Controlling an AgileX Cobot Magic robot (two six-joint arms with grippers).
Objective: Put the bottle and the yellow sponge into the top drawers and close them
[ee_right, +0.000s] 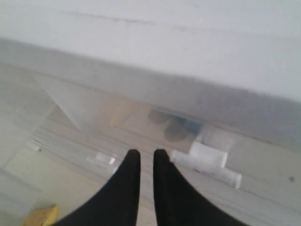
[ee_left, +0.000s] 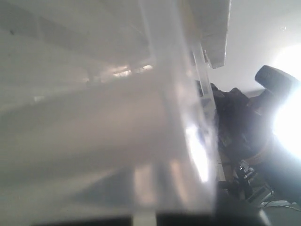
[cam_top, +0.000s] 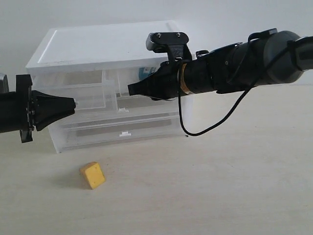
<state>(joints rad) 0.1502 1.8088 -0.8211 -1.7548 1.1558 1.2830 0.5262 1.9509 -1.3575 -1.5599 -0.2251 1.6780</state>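
Your sponge [cam_top: 92,175], a small yellow-orange wedge, lies on the table [cam_top: 220,186] at 6 o'clock from the cabinet [cam_top: 98,46], well apart from it. The bottle [cam_top: 145,73] shows only as a teal blur behind the translucent front of the right top drawer [cam_top: 128,76], at 1 o'clock from the right gripper [cam_top: 131,89], whose fingers sit almost together on nothing. At 9 o'clock, the left gripper [cam_top: 73,104] is pinched closed near the left top drawer [cam_top: 90,93]. The table is pale and matte, the wall [cam_top: 234,14] plain white.
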